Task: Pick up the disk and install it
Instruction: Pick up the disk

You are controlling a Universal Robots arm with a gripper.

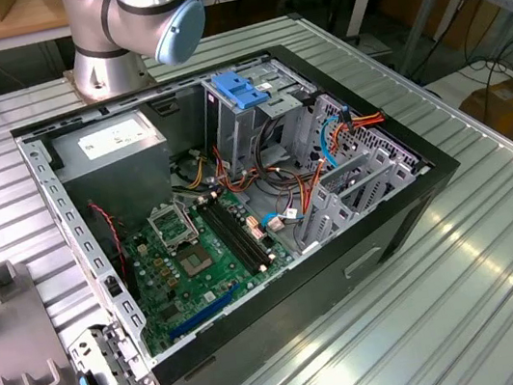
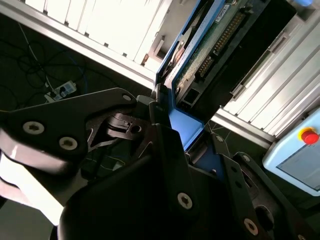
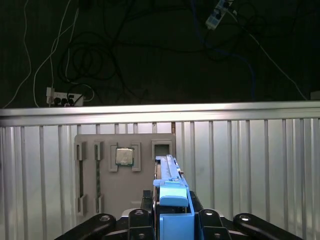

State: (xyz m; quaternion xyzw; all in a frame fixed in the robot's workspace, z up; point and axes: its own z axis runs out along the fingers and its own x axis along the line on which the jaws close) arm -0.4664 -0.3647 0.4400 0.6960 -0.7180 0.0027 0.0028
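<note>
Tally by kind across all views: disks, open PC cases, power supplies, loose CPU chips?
disk: 1
open PC case: 1
power supply: 1
CPU chip: 1
Total: 4

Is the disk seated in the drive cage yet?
No: the first wrist view shows the disk clamped in the jaws of the gripper, over the ribbed table.

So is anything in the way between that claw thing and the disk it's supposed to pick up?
Nothing visible. The end effector is closed on the disk. In both wrist views the disk's blue rail frame sits clamped in its grip, with nothing between them.
</note>
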